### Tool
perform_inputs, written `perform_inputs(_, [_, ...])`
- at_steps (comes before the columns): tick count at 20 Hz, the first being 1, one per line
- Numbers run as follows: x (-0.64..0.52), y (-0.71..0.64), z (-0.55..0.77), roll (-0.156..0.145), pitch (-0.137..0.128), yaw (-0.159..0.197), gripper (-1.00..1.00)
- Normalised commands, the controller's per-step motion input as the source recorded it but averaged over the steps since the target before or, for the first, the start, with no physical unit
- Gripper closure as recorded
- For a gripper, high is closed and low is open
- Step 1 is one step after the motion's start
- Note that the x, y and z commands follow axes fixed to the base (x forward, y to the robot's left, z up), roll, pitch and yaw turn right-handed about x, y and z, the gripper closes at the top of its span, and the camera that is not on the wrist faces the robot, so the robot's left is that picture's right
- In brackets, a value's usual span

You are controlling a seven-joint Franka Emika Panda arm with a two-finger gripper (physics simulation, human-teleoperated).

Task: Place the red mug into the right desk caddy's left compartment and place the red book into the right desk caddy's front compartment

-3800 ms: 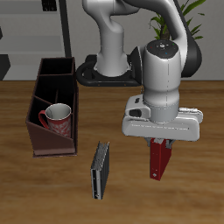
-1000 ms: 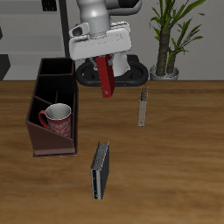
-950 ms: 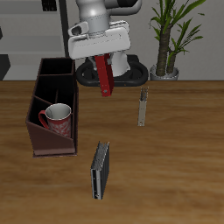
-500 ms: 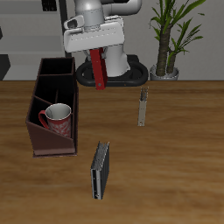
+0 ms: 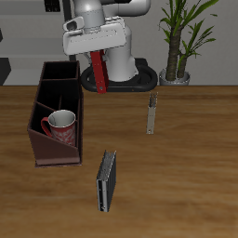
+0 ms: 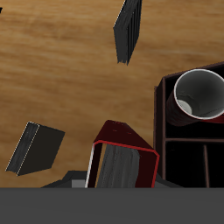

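Exterior view: the red book (image 5: 98,73) is seen hanging upright in the air, clamped at its upper end by the gripper (image 5: 96,53), and has been carried sideways towards the caddy over the last second.
Book position: held high above the table, just to the right of the right desk caddy (image 5: 56,113), beside its rear half, not yet over any section.
Meaning for the task: the carry is judged well advanced; a descent into the front compartment is still to be made.
Red mug (image 5: 60,124): seen already resting in the left compartment (image 5: 48,139), upright, handle to the left.
Wrist view: the red book (image 6: 125,164) is shown edge-on with its white pages, beside the open caddy (image 6: 192,131) and the mug's white inside (image 6: 200,94).
Arm pose: raised and drawn back near its base, wrist pointing down, fingers closed on the book.
Other things: a dark book (image 5: 107,180) is left on the table near the front, and a thin upright book (image 5: 150,114) farther back.
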Motion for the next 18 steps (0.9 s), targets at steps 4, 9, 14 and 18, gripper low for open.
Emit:
perform_inputs(4, [-0.11,-0.26,-0.04,-0.047,0.007,0.033,1.0])
perform_inputs(9, [-0.05,-0.28,-0.03,-0.006,0.009,0.06,1.0])
perform_inputs(14, [0.06,-0.28,-0.02,-0.016,0.027,0.044,1.0])
perform_inputs(18, [0.08,-0.36,0.0,-0.019,0.021,0.049,1.0])
